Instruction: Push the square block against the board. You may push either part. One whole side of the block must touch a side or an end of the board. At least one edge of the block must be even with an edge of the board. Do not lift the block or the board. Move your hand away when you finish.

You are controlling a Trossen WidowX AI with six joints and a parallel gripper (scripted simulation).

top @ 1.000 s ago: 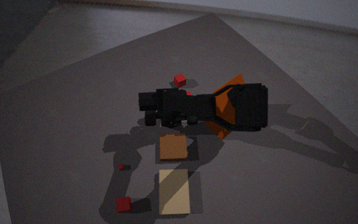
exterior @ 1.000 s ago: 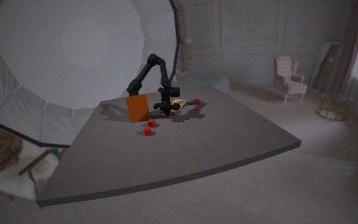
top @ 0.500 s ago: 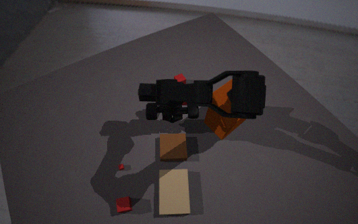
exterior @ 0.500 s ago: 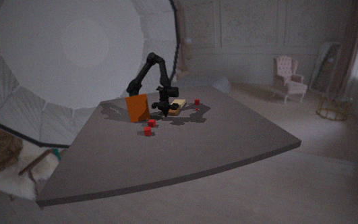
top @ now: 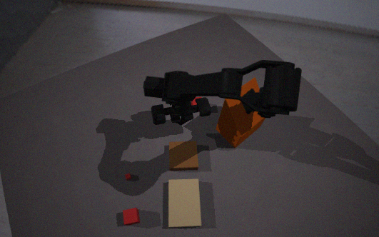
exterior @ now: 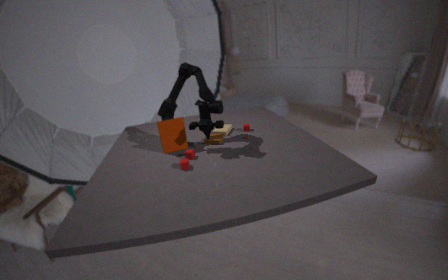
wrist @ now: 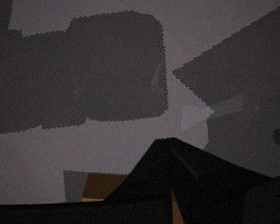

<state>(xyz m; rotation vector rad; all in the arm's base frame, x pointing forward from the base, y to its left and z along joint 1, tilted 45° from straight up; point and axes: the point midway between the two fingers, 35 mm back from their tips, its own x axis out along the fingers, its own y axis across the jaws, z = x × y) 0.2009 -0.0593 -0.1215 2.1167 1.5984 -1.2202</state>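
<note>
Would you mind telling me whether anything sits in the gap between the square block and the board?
Nothing visible does. In the top view, only a bare strip of table separates the square block from the near end of the board. The small red cubes lie off to one side, and the shut gripper hovers beyond the block.
</note>
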